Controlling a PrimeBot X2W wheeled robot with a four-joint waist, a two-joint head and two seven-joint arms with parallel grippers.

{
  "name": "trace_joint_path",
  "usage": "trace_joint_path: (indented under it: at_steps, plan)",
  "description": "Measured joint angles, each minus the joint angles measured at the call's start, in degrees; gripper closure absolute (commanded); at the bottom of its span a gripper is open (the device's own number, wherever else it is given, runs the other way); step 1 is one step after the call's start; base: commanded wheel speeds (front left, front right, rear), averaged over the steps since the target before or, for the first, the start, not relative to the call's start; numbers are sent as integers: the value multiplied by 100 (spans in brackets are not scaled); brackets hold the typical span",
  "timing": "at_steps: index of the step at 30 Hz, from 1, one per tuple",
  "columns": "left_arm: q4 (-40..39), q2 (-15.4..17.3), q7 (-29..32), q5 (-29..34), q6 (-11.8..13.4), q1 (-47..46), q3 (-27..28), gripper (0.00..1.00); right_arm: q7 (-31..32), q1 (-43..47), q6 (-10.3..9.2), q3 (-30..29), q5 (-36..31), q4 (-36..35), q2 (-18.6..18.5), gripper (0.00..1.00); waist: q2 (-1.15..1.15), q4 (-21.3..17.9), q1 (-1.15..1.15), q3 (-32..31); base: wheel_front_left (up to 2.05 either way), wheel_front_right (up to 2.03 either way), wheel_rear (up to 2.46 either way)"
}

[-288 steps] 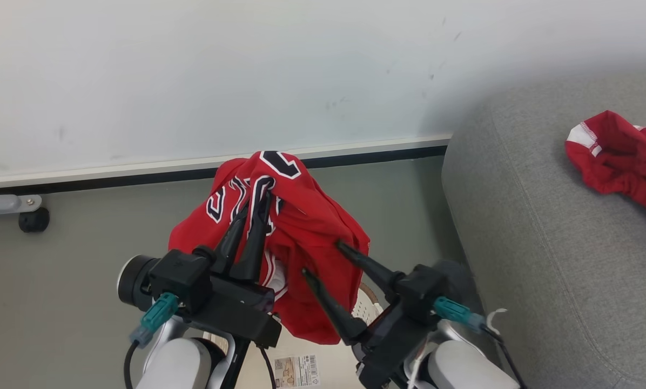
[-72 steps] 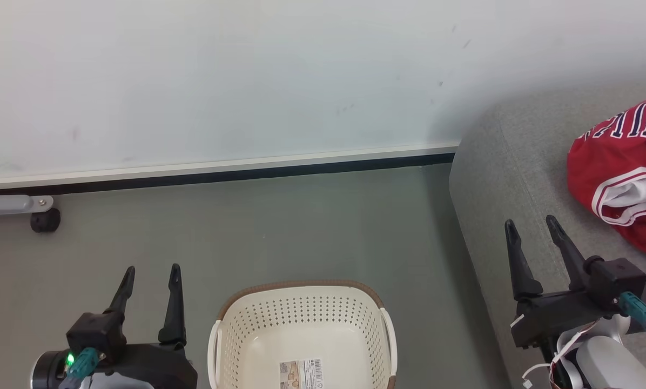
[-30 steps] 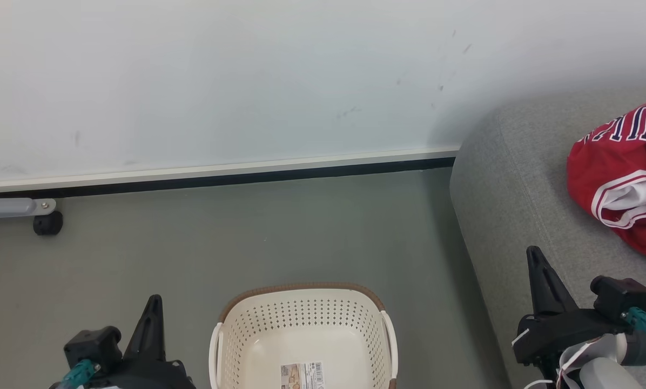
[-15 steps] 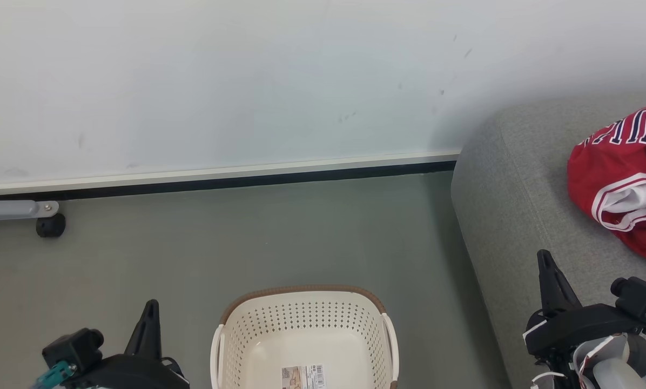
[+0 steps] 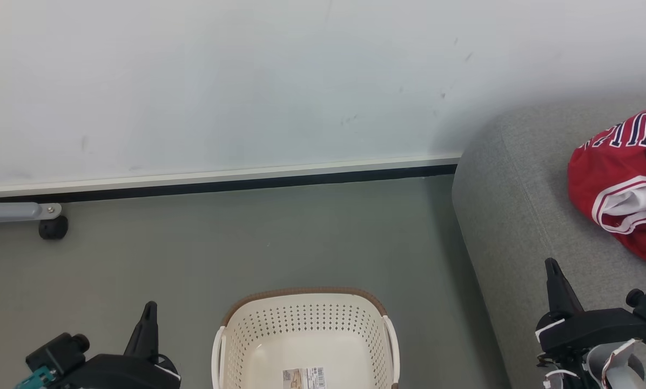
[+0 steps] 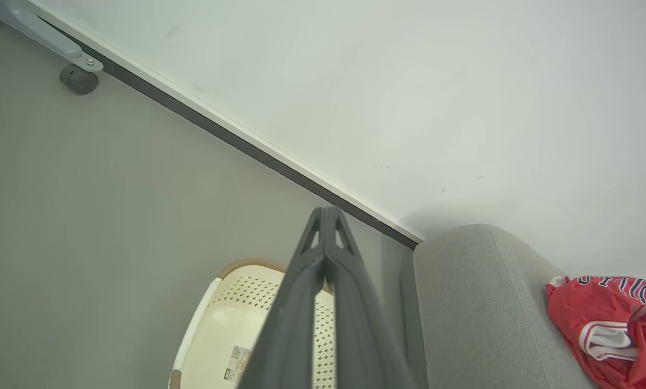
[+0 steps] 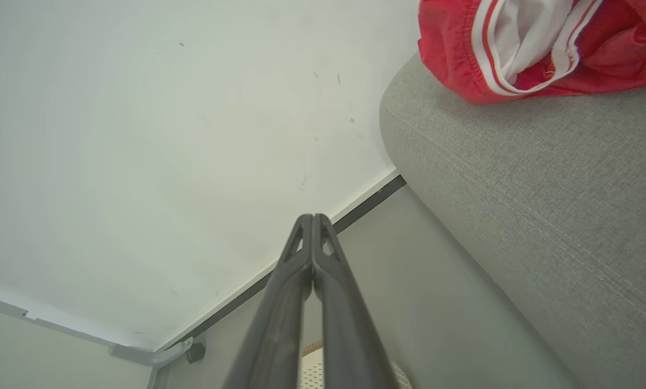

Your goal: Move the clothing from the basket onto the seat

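Red jersey clothing (image 5: 620,178) lies bunched on the grey woven sofa (image 5: 517,227) at the right edge of the head view. Its white striped trim is folded outward, and navy, white-outlined lettering runs along its top. It rests well back on the cushion, apart from both tools.

On the grey-green floor (image 5: 247,254) stands the cream laundry basket (image 5: 301,292), near the sofa's rounded end but not touching it. Its brown woven-look rim faces the wall (image 5: 247,81), and its pale bottom shows a barcode sticker (image 5: 303,376).

The left tool (image 5: 149,307) sits low at the lower left, beside the basket's left side. In the left wrist view the left tool's two dark fingers (image 6: 327,210) are pressed together tip to tip, clenched on nothing, and they cross in front of the basket.

The right tool (image 5: 553,265) is at the lower right, over the sofa's near part. In the right wrist view its fingers (image 7: 312,217) meet at the tips, likewise clenched with nothing between them, and the clothing lies at that view's upper right on the sofa.

A black caster wheel (image 5: 53,227) on a grey metal leg stands by the dark baseboard (image 5: 247,183) at the far left.
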Motion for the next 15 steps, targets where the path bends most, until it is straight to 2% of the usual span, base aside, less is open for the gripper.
trace_joint_path:
  at_steps: [15]
  plan:
    - [64, -89, 225, -1260, -223, -18, 263, 100, 299, 91, 218, -487, 1073, 29, 233, 100, 0, 21, 0, -54, 0, 0, 0]
